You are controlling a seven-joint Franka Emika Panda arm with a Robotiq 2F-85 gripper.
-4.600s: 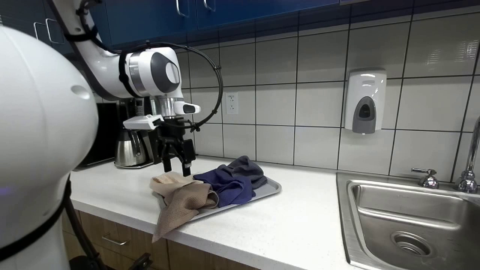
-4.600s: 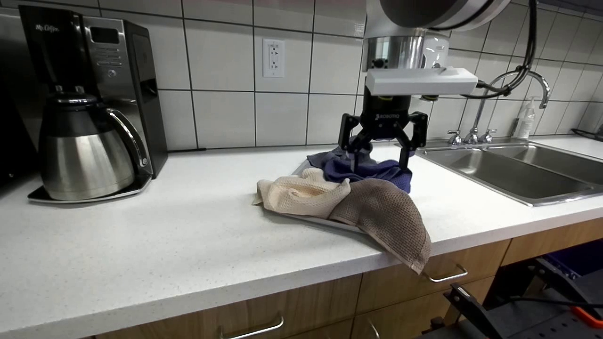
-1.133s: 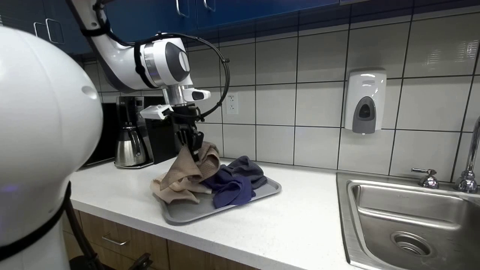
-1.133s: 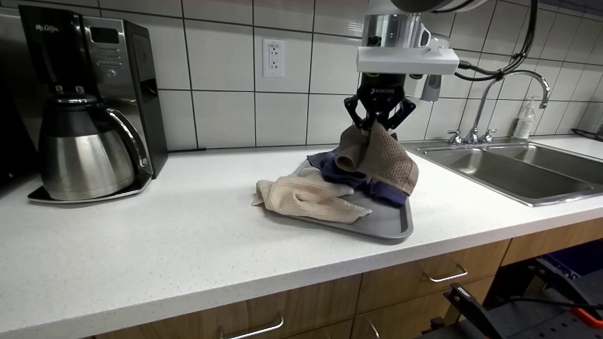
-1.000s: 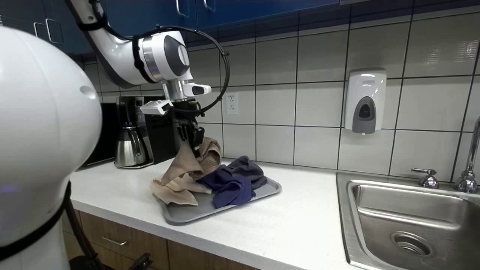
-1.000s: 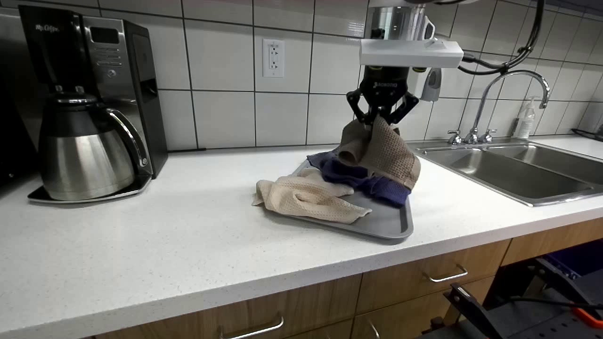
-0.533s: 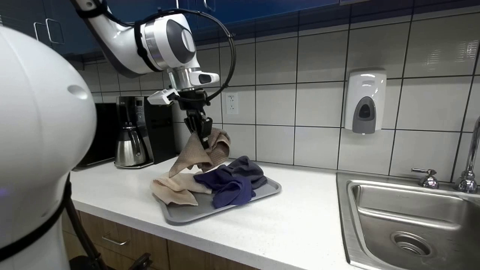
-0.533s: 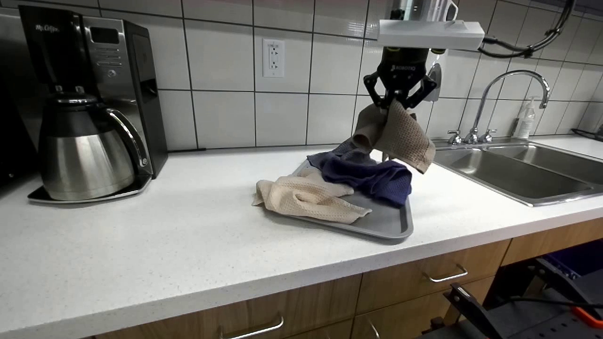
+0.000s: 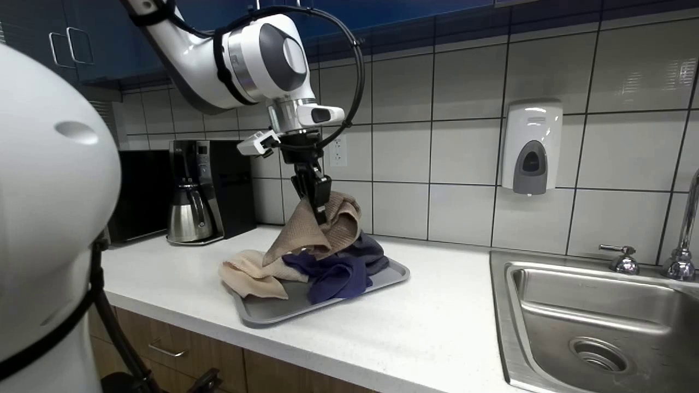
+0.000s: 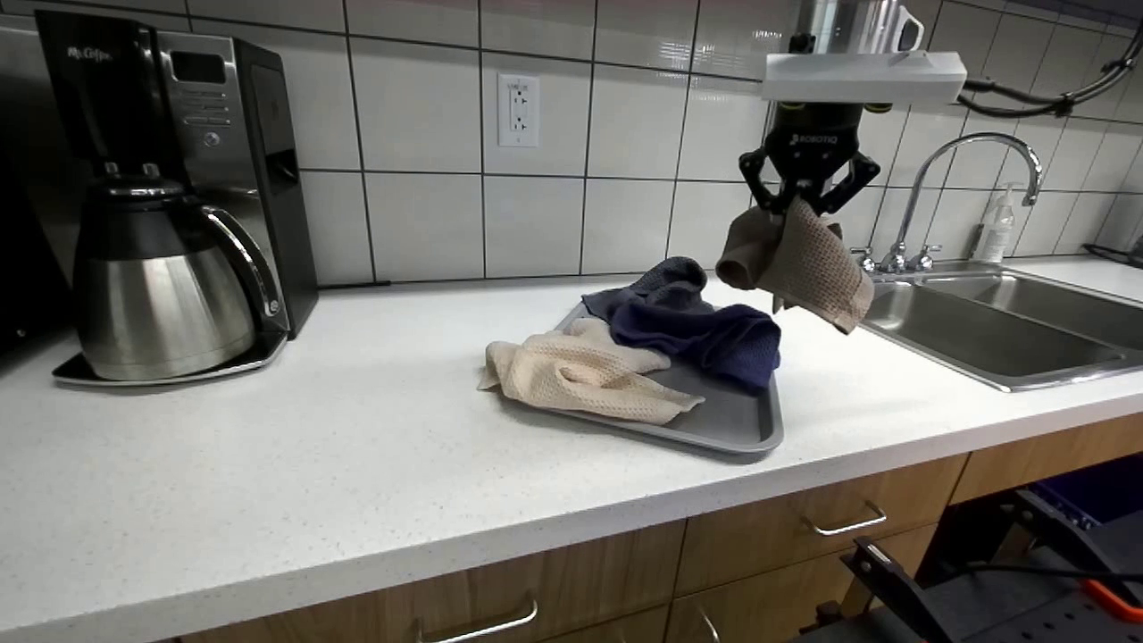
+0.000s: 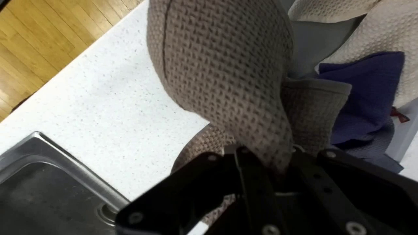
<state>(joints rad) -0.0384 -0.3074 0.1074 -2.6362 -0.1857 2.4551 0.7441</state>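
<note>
Over the speckled white counter (image 10: 312, 464), a brown waffle-weave cloth (image 10: 821, 268) hangs pinched

Wrist view: coarse-textured and hemmed, it hides the tips of the black two-fingered gripper (image 11: 270, 155) clamped on it; the stainless-steel sink (image 11: 67, 164) is cut off. In an exterior view, it partly hides a bunched charcoal cloth (image 9: 371, 251). In an exterior view, a grey rectangular tray (image 10: 728, 415) holds that, a navy cloth (image 10: 710, 342) and a crumpled cream waffle-weave cloth (image 10: 580, 373).
</note>
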